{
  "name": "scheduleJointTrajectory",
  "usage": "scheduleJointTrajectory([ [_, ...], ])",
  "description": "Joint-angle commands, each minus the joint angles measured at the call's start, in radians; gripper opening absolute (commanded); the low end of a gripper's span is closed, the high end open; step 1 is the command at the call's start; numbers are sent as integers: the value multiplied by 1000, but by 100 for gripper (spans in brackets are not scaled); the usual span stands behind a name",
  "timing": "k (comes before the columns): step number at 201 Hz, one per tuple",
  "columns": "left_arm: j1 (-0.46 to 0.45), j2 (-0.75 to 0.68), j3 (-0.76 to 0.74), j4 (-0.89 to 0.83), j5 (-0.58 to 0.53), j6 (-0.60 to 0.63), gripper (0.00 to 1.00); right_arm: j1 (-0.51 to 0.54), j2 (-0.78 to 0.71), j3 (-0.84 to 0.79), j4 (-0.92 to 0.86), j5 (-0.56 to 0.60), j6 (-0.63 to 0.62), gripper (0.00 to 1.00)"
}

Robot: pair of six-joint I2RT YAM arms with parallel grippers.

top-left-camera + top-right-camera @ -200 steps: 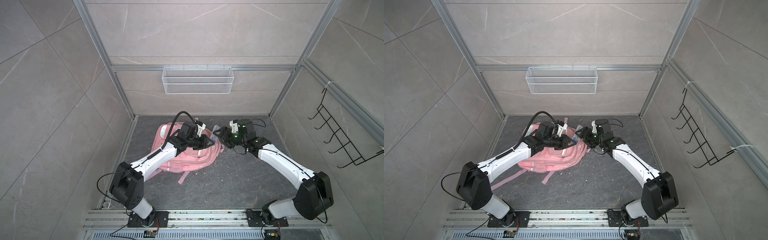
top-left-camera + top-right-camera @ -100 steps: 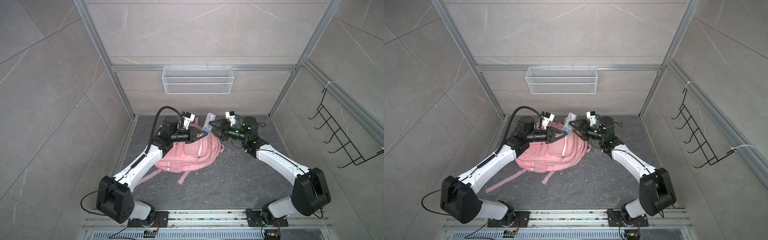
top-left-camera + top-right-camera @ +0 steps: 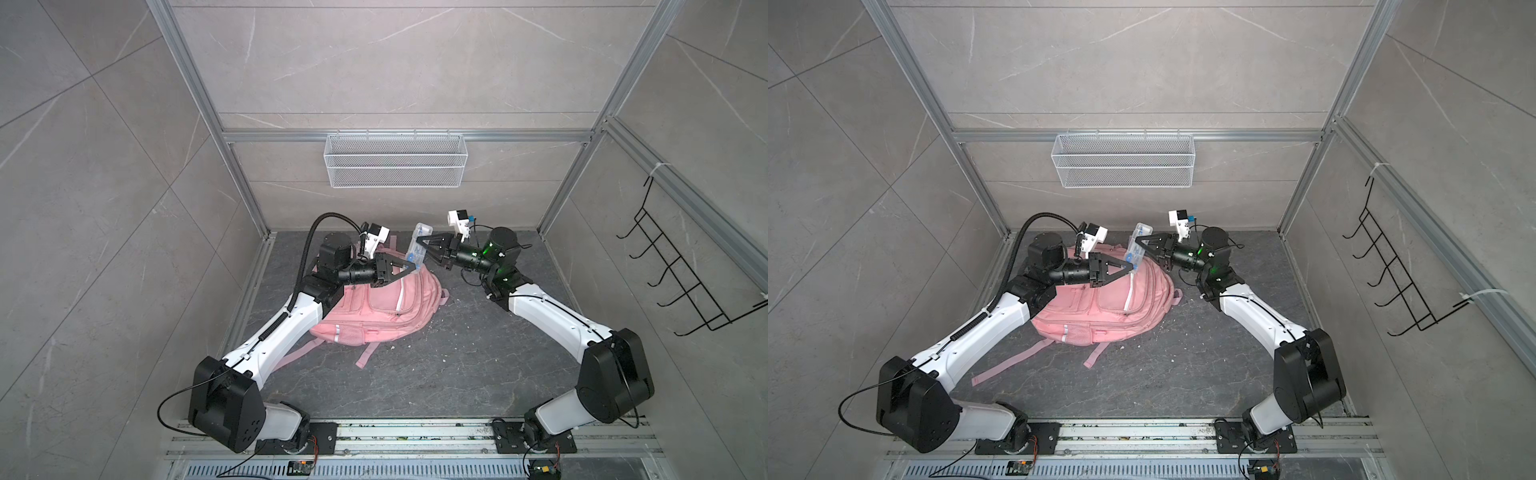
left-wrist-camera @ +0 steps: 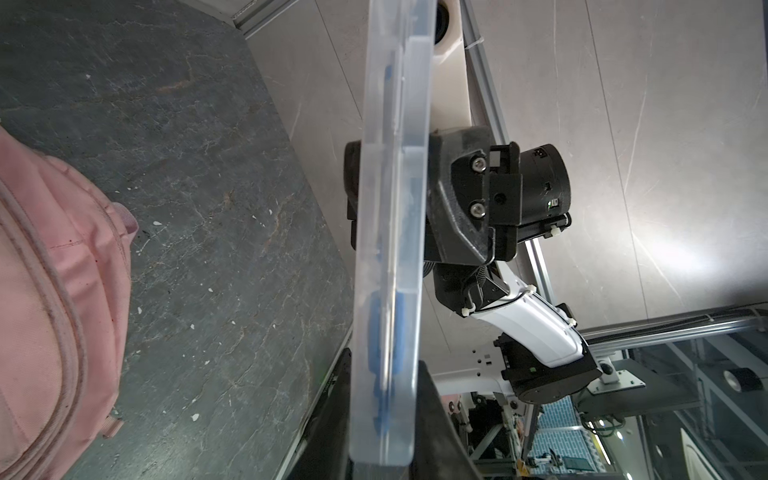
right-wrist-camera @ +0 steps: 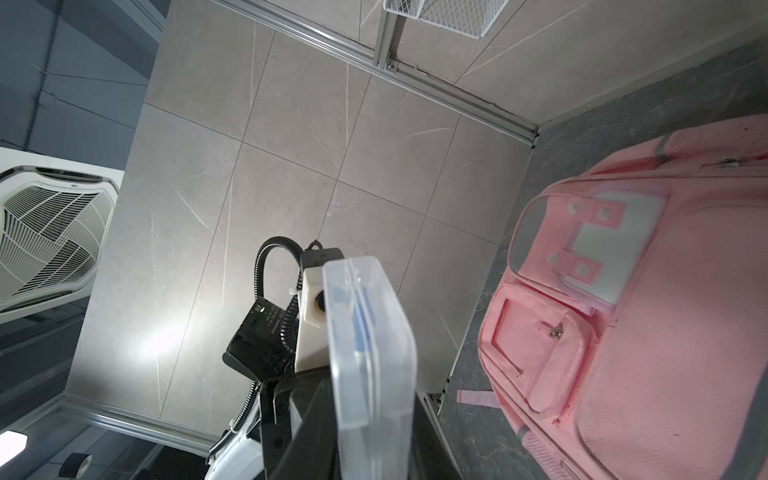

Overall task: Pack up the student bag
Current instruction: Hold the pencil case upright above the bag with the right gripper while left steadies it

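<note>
Centre of both top views: your left gripper [image 3: 411, 267] is clamped on the lower end of a clear plastic box [image 3: 423, 231]. Your right gripper [image 3: 421, 248] seems closed on its middle, though the angle is poor. The pink backpack [image 3: 374, 305] lies on the floor [image 3: 415, 374] just below. Loosen one grip only once the other holds firmly.

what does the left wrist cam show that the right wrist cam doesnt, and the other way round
Only the left wrist view: the right gripper clamped on the clear case, its white arm behind. Only the right wrist view: the white-flapped front pocket of the student bag, the wire basket, a vent grille. Both: the case edge-on with blue items inside, pink bag fabric, dark floor.
</note>
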Motion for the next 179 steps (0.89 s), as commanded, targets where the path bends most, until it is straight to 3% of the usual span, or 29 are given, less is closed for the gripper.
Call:
scheduleJointTrajectory([
  [1, 7, -18, 15, 4, -12, 21, 10, 6, -14, 45, -51, -16, -59, 18],
  [30, 23, -8, 39, -108, -68, 74, 51, 1, -46, 105, -325, 21, -249, 10],
  [52, 44, 17, 51, -229, -128, 133, 65, -34, -58, 149, -547, 71, -377, 6],
  [78, 50, 80, 95, -417, -255, 219, 66, -76, -49, 216, -782, 113, -503, 6],
  [111, 58, 170, 89, -382, -312, 219, 65, -97, -11, 305, -1033, 182, -633, 5],
  [156, 52, 335, 161, -343, -293, 239, 60, -107, -7, 269, -1104, 218, -646, 5],
  [179, 32, 392, 191, -337, -280, 245, 51, -111, -24, 240, -1109, 230, -651, 5],
])
